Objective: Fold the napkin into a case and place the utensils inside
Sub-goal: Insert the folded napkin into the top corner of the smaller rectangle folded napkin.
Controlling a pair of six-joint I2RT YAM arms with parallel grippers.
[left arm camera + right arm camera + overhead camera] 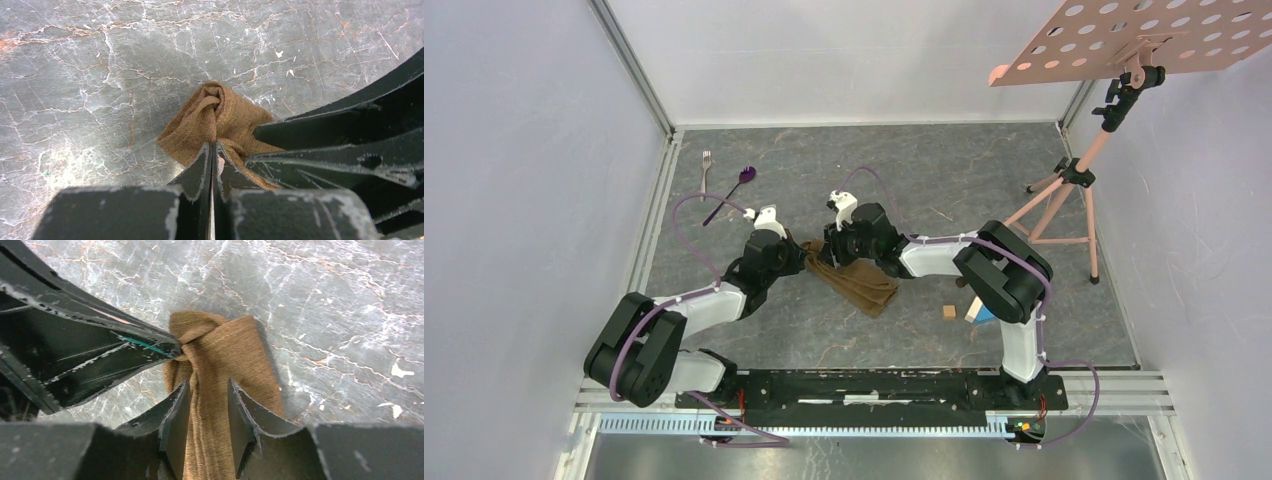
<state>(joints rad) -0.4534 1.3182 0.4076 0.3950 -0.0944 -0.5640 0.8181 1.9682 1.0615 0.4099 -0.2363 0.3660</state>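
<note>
Napkin (856, 280) first: it lies mid-bench (944, 180) as a bunched, elongated brown strip. It runs on a diagonal from between the two arms toward the near right, and its far-left end is gathered up where both tools meet.

My left tool (808, 250) comes in from the left. On its own wrist camera the jaws are pressed almost together, with a thin fold of cloth pinched between the tips. Just beyond them the cloth bulges into a twisted lump resting on the marbled surface.

My right tool (831, 252) reaches in from the right. On its own camera it is narrowed around a thick band of the napkin, and the fingers are still apart over the cloth, so I read it as not gripping yet. In that same view the left tool's tip touches the rumpled end just past my right tool's fingers.

The fork (706, 168) and the spoon (734, 188) lie near each other at the far left of the bench, well apart from the napkin. The spoon is tilted, its purple bowl toward the far right, and neither arm touches either utensil.

A small wooden block (949, 311) and a blue block (986, 318) sit at the near right, beside the right arm's elbow. A tripod (1064, 200) carrying a perforated pink board (1124, 40) stands at the far right.
</note>
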